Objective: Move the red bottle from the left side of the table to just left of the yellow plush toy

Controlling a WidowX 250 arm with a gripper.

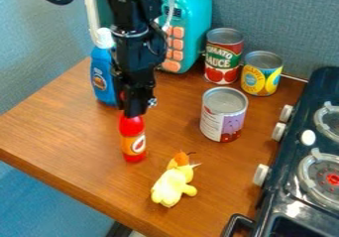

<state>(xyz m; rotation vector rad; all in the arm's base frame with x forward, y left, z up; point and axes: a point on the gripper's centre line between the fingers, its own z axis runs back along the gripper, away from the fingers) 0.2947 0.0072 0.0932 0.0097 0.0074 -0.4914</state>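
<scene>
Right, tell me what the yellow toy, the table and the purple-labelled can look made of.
The yellow toy: perhaps plush, given its matte, rounded body, though soft rubber is possible. The table: wood or wood-look laminate, brown grain with a slight sheen. The purple-labelled can: likely metal, its top shiny grey, with a printed label, perhaps paper, around the side.

Behind the claw (135,112) stands a teal toy appliance (193,13) with orange buttons, and a blue bottle (100,77) with a white cap is near the claw, behind it and to its left. To the claw's right are a purple-and-white can (224,118) and, farther back, a red can (224,57) beside a yellow-and-blue can (261,75). In front and slightly right, a yellow plush toy (172,185) lies on the wooden tabletop (59,119), with a black stove (311,94) well apart at far right.
</scene>
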